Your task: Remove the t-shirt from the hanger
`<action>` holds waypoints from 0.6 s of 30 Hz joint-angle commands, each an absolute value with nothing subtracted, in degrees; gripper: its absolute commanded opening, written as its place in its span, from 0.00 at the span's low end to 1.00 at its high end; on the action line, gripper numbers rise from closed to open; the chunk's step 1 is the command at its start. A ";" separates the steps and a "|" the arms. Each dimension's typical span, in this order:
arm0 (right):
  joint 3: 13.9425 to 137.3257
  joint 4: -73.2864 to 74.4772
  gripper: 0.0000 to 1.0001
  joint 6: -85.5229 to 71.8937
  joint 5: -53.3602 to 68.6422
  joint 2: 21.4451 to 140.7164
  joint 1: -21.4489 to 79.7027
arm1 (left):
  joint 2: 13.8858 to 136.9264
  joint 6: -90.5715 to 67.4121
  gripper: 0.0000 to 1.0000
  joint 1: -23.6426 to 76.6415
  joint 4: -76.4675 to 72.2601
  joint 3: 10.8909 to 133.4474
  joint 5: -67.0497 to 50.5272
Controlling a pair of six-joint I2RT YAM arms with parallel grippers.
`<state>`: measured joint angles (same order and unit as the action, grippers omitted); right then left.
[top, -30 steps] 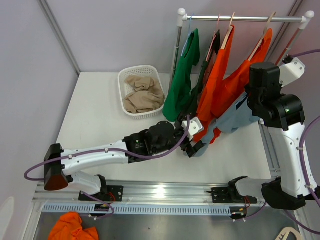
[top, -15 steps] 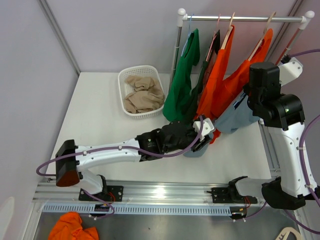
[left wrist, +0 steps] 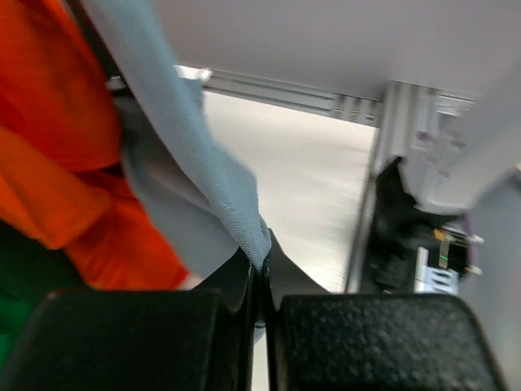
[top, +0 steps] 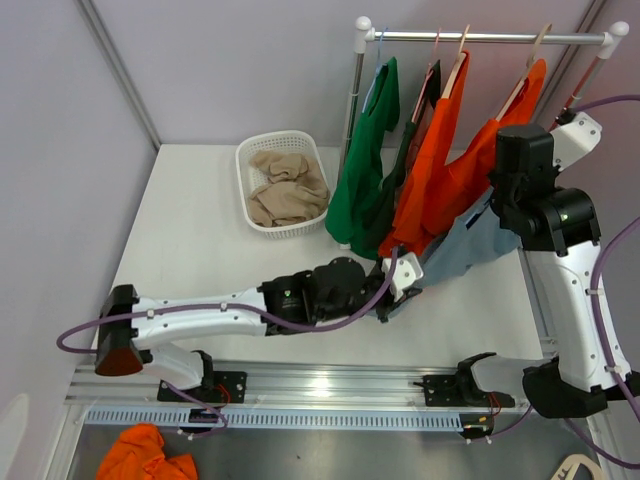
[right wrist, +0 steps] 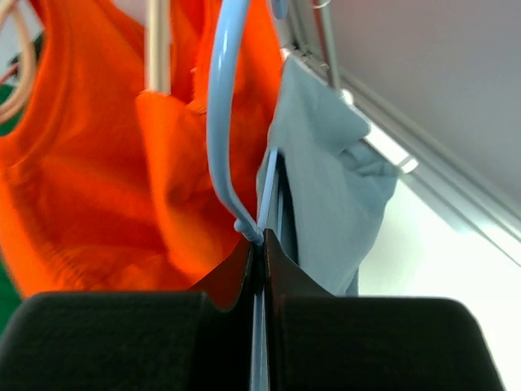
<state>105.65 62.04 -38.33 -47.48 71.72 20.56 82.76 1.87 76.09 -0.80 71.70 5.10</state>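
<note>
Soft, even light falls from overhead. The white counter (top: 200, 230) is bright but not blown out, and the shadows under my arms and under the hanging clothes are faint and diffuse. A small glint sits on the aluminium rail (top: 330, 380) along the near edge. The overhead view is sharp throughout.

My left wrist view is smeared. The t-shirt (left wrist: 187, 163) and the orange cloth (left wrist: 57, 122) look soft, the far background is streaked, and my left hand (left wrist: 262, 281) is dark and grainy.

In my right wrist view the hanger (right wrist: 221, 122) is fairly crisp. The fabric behind it is softer, the counter to the right washes to near white, and my right hand (right wrist: 262, 252) is black and unfocused.
</note>
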 commanded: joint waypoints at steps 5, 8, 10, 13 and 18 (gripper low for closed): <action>104.24 53.44 0.00 -32.61 -46.59 71.98 10.47 | 75.24 -3.86 0.01 86.65 -7.29 62.42 7.65; 103.71 52.30 0.00 -31.64 -44.30 71.98 6.95 | 75.06 -5.88 0.01 89.03 -9.39 58.89 7.47; 103.01 51.77 0.00 -31.20 -42.99 72.07 6.33 | 76.28 -7.29 0.01 90.17 -10.98 56.18 6.34; 102.92 53.17 0.00 -31.73 -40.44 71.81 6.76 | 79.27 -8.78 0.01 90.09 -12.04 56.68 6.84; 102.83 57.11 0.00 -32.78 -38.50 69.00 12.38 | 87.52 -11.60 0.01 81.07 -7.40 67.89 2.40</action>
<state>102.04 59.59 -32.14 -39.31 71.70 9.61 84.14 -7.86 85.78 -8.40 59.72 7.01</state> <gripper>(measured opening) 0.030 0.014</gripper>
